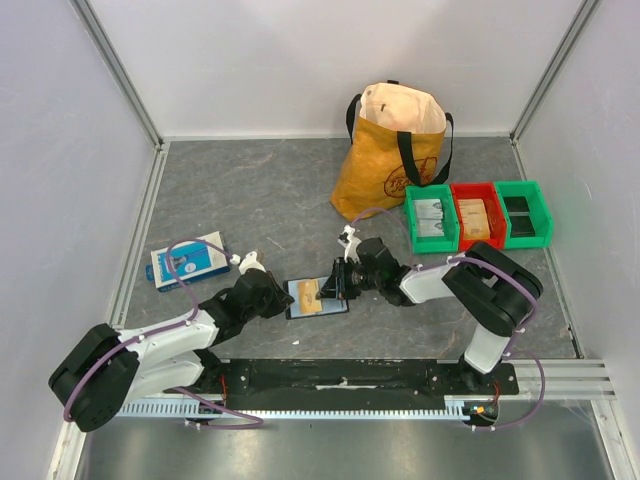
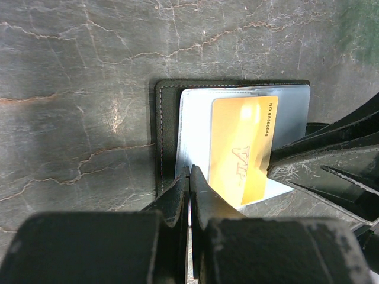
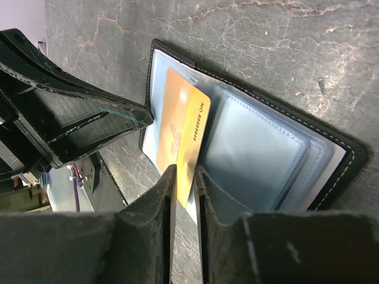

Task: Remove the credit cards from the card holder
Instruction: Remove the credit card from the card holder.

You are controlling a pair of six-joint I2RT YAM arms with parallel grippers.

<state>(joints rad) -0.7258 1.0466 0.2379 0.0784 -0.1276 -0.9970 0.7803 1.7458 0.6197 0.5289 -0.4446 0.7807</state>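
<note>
Right tool (image 3: 185, 177) seemingly pinches the orange card (image 3: 185, 139); left tool (image 2: 189, 180) closed, wallet (image 2: 169, 118) half hidden.

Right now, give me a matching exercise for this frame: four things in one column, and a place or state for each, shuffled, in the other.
Things:
1. orange card
2. card holder
3. left pincer
4. blue-and-white box

Places or states:
A. shut, tips on the holder's edge
B. lying open on the table
C. on the table, left of the arms
D. partly out of its sleeve, its edge between the right pincer's fingers

Pairs: 1-D, 2-B, 3-A, 4-C
</note>
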